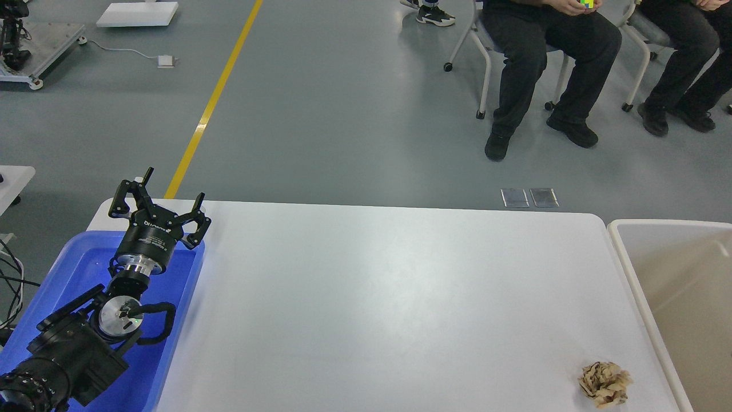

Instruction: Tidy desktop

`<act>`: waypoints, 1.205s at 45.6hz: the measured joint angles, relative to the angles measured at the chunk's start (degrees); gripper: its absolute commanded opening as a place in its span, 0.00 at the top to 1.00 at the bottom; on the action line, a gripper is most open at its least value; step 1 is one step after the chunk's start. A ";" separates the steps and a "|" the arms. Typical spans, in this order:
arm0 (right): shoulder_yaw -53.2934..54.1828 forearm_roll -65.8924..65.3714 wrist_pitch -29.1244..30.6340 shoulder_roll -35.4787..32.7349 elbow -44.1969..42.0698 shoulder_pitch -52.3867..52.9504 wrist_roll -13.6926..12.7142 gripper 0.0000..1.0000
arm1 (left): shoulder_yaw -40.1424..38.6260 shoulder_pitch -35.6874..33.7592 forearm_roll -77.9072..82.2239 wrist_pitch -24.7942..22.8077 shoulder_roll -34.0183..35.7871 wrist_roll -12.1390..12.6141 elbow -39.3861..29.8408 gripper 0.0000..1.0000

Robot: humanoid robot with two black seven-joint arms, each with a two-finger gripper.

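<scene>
A crumpled paper wad [604, 384] sits near the right edge of the desktop [377, 297], just beside the tub [675, 286] (probably light, soft, easily crushed; best pinched across its middle). Far left, the left gripper [163, 209] hovers over the blue tray [74, 269], fingers spread and empty. The right arm is out of sight.

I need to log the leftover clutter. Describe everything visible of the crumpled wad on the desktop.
The crumpled wad is a small, roughly round ball of tan and beige material, seemingly paper, with dark creases. It lies loose on the white desktop, in its near right corner, close to the beige tub but apart from it. Only the desktop touches it.
</scene>
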 measured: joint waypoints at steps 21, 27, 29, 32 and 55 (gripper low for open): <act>14.66 0.05 9.68 -4.03 25.14 3.44 0.48 0.00 | 0.05 0.00 -0.01 0.08 0.00 -0.10 0.00 0.00; 17.80 0.07 12.61 -0.34 28.06 5.08 0.60 0.00 | 0.06 0.01 -0.03 0.08 0.00 -0.10 0.00 0.00; 19.11 0.06 13.41 1.59 28.72 5.46 0.61 0.00 | 0.06 0.01 -0.03 0.08 0.00 -0.09 0.00 0.00; 21.01 0.06 14.48 4.74 29.41 5.91 0.63 0.00 | 0.06 0.01 -0.03 0.08 0.00 -0.09 0.00 0.00; 25.96 0.09 17.57 24.03 30.77 5.36 0.69 0.00 | 0.05 0.00 -0.06 0.08 0.00 -0.09 0.00 0.00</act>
